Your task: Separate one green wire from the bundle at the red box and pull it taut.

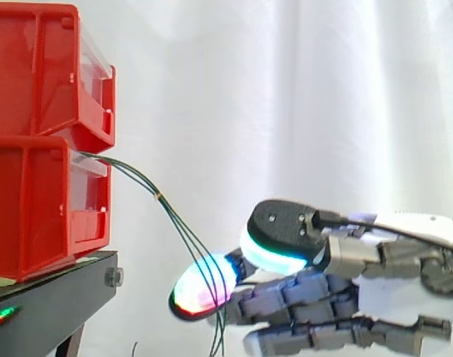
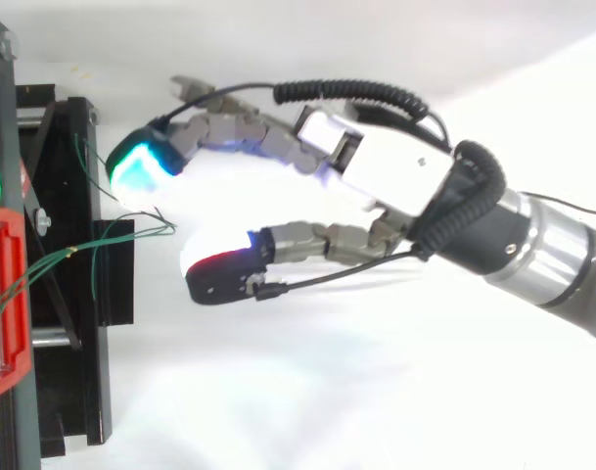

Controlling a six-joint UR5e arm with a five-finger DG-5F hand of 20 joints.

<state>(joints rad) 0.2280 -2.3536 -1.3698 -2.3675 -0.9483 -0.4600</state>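
— Where are the green wires (image 1: 161,197)?
— They droop from the lower red box (image 1: 33,208) at left, down across my glowing fingertip (image 1: 204,286).
— Gripping?
— No. My hand (image 2: 376,166) is spread, its pads apart with the wires between, ready to pinch one.

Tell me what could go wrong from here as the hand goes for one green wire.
1. The thin green wires run close together below their small yellow tie, so the open hand may well catch several.
2. They hang slack past a glowing fingertip and could slip off before a pinch forms.
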